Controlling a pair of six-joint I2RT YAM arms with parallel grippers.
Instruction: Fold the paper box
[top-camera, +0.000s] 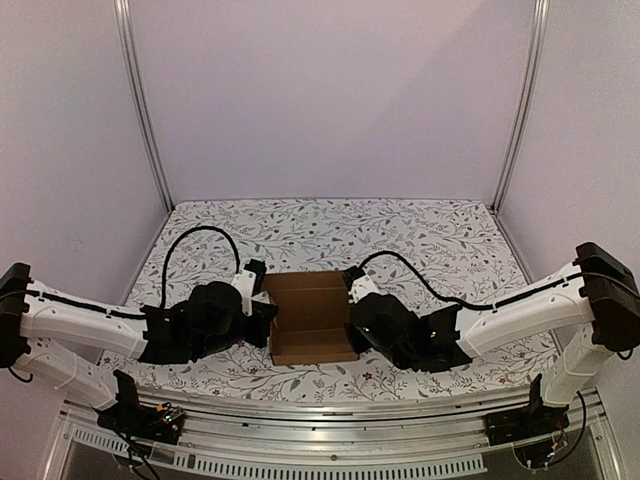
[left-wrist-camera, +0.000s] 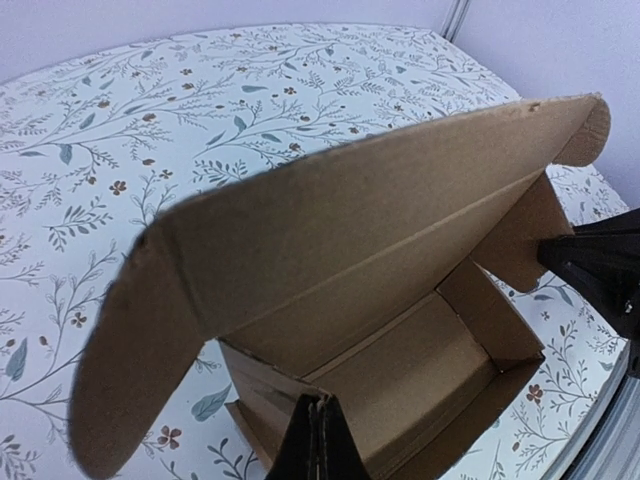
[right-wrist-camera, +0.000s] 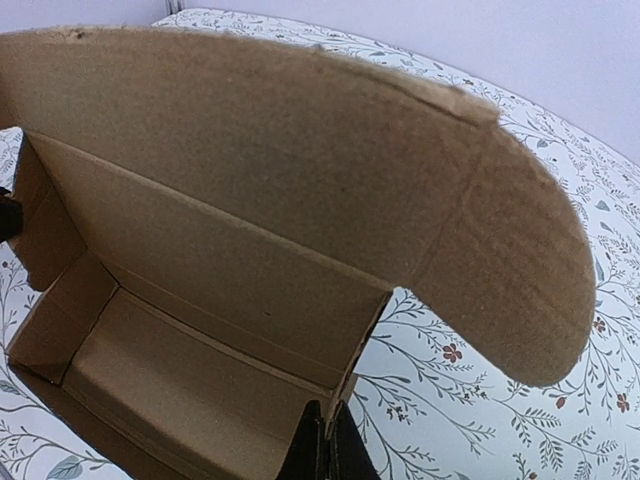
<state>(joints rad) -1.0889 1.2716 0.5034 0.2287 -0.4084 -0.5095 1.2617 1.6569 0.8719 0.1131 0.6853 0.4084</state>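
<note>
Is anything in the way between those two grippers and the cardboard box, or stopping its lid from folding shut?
Nothing visible. The left gripper and right gripper, both shut, sit right at the end walls of the box. The lid stands open over an empty inside, with nothing on the rim.

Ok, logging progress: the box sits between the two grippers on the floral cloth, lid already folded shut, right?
No. The paper box sits between the left gripper and right gripper on the floral cloth, but its lid is open, standing up, as the right wrist view shows.
</note>
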